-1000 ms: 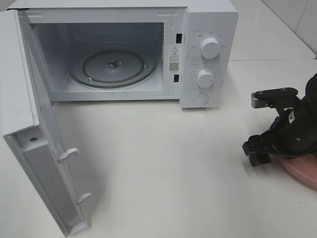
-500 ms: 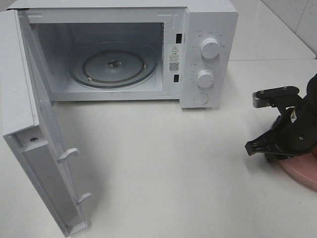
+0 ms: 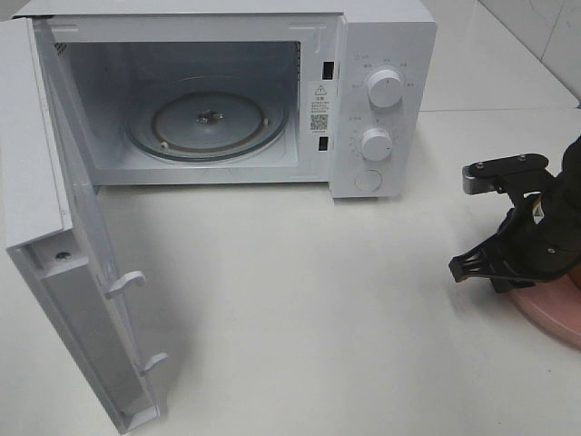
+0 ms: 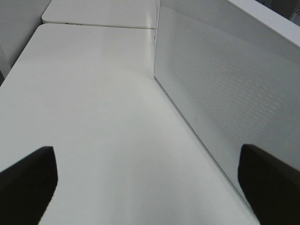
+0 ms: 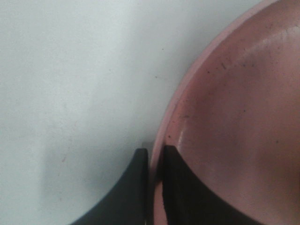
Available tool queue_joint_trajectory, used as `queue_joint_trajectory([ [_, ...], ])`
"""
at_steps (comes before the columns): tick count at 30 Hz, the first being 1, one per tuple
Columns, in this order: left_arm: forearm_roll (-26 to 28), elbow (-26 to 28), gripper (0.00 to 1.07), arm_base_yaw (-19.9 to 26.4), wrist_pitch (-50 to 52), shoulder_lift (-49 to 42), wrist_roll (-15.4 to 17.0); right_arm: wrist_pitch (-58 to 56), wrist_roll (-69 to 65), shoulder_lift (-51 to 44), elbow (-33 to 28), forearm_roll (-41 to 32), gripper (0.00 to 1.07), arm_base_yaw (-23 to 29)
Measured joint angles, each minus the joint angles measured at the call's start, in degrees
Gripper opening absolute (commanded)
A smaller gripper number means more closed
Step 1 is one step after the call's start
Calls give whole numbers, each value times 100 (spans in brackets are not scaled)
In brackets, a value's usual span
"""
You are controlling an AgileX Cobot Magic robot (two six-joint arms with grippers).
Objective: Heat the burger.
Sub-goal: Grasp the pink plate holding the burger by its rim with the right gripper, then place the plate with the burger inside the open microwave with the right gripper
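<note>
Only a sliver of the burger is in view, at the right edge of the head view. At the table's right edge lies a pink plate (image 3: pixel 558 315), partly covered by my right arm. My right gripper (image 3: pixel 495 272) is down at the plate's left edge. The right wrist view shows the right gripper (image 5: pixel 153 154) shut on the pink plate (image 5: pixel 234 117), its rim pinched between the two dark fingers. Only bare plate surface shows there. My left gripper (image 4: pixel 147 183) stands wide open over bare table beside the microwave's open, perforated door, with nothing between its fingers.
The white microwave (image 3: pixel 381 91) stands at the back, its door (image 3: pixel 54 227) swung fully open toward the front left. Its glass turntable (image 3: pixel 207 123) has nothing on it. White tabletop (image 3: pixel 300 300) lies between the microwave and the plate.
My right gripper's jaws have come together on the plate's rim. The arm shifted slightly right. The left arm has not moved.
</note>
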State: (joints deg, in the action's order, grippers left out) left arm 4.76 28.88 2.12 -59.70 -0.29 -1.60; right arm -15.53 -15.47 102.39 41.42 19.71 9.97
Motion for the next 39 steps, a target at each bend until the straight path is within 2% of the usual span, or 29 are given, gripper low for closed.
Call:
queue_joint_trajectory([
  [10,0,0,100,0,0,0,0,-315,-945,0,29,854,0,166],
  [12,0,0,100,0,0,0,0,-447,-1186,0,29,1094,0,258],
  [14,0,0,100,0,0,0,0,-779,-1776,6,29,1633,0,516],
  [17,0,0,100,0,0,0,0,-877,-1937,6,29,1765,0,590],
  [19,0,0,100,0,0,0,0,-1163,-2475,17,6,2149,0,831],
  [39,0,0,100,0,0,0,0,-2384,-3272,17,0,2825,0,1788],
])
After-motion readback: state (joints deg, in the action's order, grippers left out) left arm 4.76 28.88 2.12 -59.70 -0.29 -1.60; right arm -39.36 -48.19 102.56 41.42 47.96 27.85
